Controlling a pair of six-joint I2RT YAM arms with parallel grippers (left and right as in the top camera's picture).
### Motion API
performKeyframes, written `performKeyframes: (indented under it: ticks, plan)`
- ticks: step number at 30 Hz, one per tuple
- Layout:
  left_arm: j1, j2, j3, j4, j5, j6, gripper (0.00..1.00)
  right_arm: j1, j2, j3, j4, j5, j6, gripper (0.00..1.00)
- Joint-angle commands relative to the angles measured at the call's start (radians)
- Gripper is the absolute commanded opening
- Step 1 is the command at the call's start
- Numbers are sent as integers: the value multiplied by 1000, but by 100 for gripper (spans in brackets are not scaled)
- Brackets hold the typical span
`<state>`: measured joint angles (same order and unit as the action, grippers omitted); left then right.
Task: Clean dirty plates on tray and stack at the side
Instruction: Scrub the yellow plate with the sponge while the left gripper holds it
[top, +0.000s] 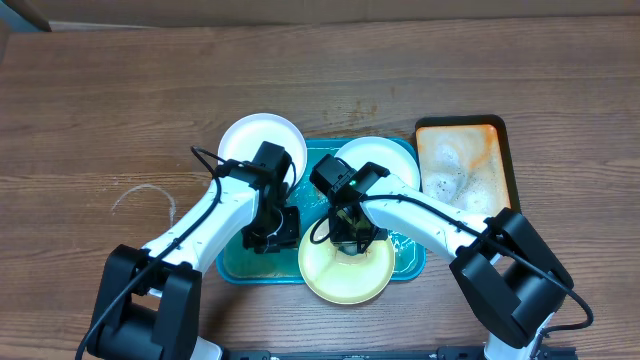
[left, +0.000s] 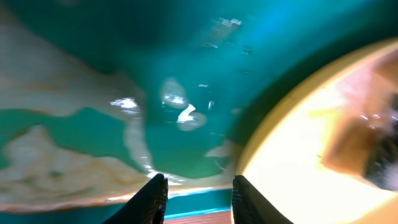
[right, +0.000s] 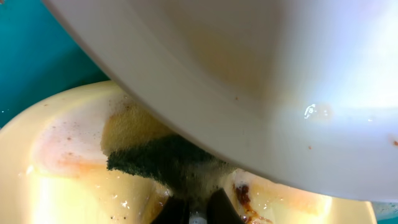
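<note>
Tabletop (top: 100, 90) shows overhead; right wrist best reveals sponge (right: 155, 163) on plate (right: 56, 143).

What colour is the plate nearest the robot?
Pale yellow; the plate shows best in the overhead view.

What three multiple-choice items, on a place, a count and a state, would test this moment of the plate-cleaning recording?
1. Where does the yellow-green plate lie?
A. at the near edge of the teal tray
B. at the tray's far left corner
C. off the tray entirely

2. How many plates are in view?
A. two
B. three
C. four

3. What is the right gripper doing?
A. standing open and empty
B. gripping a sponge on the yellow-green plate
C. gripping a plate's rim

Answers:
1 A: the overhead view shows it overhanging the tray's near rim.
2 B: the left white plate, the right white plate and the yellow-green one.
3 B: the right wrist view shows the sponge between its fingers, lying on that plate.
</note>
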<state>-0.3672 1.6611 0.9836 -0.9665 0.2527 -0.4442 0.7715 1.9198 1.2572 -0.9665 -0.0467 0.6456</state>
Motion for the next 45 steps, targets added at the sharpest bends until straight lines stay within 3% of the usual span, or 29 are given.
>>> performKeyframes:
  ticks: [1,10,12,18,30,45]
  plan:
    - [-29,8,-28,19,66,2,37,-10,35,-27,2,71,-6,4]
    - [-61,8,-87,82,54,-28,34,-10,35,-27,2,68,-6,4]
    - [-61,8,-87,90,51,-28,23,-10,35,-27,-1,68,-6,4]
    - [-61,8,-87,120,50,-31,4,-10,35,-27,-12,68,-6,4]
    - [-43,8,-87,54,-151,-127,4,-10,35,-27,-51,69,-6,4]
    - [21,6,-84,48,-152,-128,4,22,14,-26,-98,149,-81,4]
